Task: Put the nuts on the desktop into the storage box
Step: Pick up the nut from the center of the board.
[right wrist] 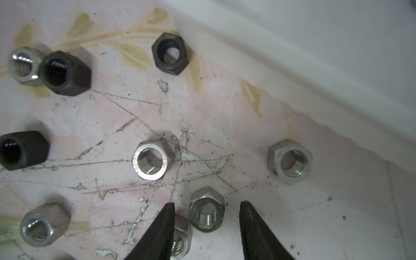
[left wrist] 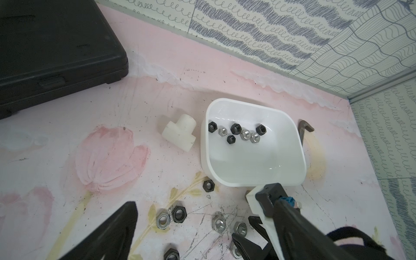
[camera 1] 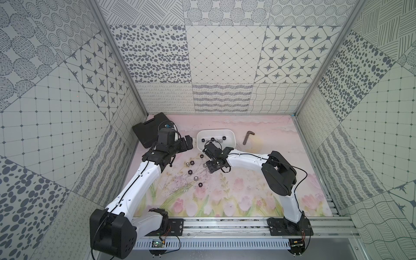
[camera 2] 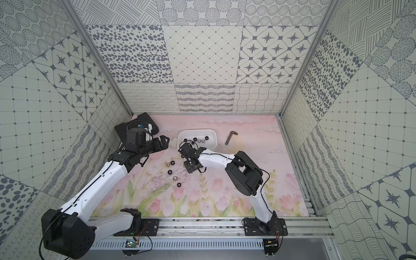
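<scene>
right gripper [right wrist: 207, 203] low over the worktop [camera 1: 258, 180], jaws set around one silver nut [right wrist: 206, 216] just outside the white box [left wrist: 247, 162].

the jaws stand partly apart with a gap on each side of that nut, so nothing is gripped. more loose nuts [camera 1: 191, 172], black and silver, are scattered on the worktop close by, in front of the box. seven boxed nuts [left wrist: 236, 128], four black and three silver, lie in a rough row on the box floor. the left gripper [camera 1: 188, 142] hangs left of the box, jaws wide and empty. a white pipe tee [left wrist: 179, 131] lies just beside the box, a bent key [camera 1: 247, 137] on its other side, and a black case [camera 1: 149, 132] in the far left corner.
</scene>
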### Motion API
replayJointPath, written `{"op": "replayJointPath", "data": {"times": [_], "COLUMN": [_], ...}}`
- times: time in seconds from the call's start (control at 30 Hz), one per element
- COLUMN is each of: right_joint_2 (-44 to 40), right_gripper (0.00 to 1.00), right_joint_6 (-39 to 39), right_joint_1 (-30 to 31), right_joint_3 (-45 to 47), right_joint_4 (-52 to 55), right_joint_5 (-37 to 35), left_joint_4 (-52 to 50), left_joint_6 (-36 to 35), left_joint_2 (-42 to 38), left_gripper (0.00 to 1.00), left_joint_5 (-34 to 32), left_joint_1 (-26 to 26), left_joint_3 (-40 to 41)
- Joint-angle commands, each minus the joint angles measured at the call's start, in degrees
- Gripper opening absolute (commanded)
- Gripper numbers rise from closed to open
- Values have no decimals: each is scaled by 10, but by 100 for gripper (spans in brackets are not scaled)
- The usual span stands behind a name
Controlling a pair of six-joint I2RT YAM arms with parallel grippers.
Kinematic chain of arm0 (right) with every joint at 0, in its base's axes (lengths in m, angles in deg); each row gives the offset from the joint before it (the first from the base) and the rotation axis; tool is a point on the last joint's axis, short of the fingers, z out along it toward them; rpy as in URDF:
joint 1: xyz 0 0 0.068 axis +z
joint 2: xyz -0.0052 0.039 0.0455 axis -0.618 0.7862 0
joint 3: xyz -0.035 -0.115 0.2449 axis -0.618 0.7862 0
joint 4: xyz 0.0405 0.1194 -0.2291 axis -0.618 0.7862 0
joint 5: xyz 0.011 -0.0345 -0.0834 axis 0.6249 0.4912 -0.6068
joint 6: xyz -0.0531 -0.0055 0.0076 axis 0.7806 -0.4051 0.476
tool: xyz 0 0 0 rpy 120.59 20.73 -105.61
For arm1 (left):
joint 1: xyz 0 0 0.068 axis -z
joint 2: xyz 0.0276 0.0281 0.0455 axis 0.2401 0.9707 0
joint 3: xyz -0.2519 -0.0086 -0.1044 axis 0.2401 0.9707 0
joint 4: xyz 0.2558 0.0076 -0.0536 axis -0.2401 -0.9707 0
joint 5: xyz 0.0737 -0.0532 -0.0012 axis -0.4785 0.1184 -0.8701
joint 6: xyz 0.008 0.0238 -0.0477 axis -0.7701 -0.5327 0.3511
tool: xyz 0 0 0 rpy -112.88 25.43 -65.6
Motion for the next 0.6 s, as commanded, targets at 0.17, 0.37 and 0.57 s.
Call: {"op": "replayJointPath", "data": {"times": [0.17, 0.37, 0.57], "right_joint_2": [25, 33, 26], "right_gripper": [50, 48, 27], "right_joint_6": [-13, -20, -22], "right_joint_1": [2, -1, -1], "right_joint_3": [-1, -1, 8], "right_joint_4": [-5, -5, -4], "right_joint_5": [5, 10, 11], "left_joint_4": [1, 0, 1], "left_joint_6": [-5, -5, -6], "left_joint_2": [-6, -5, -4], "left_gripper": [99, 99, 99], "left_joint_5": [-3, -3, -4], "left_joint_1": [2, 2, 1], "left_joint_3": [3, 2, 2]}}
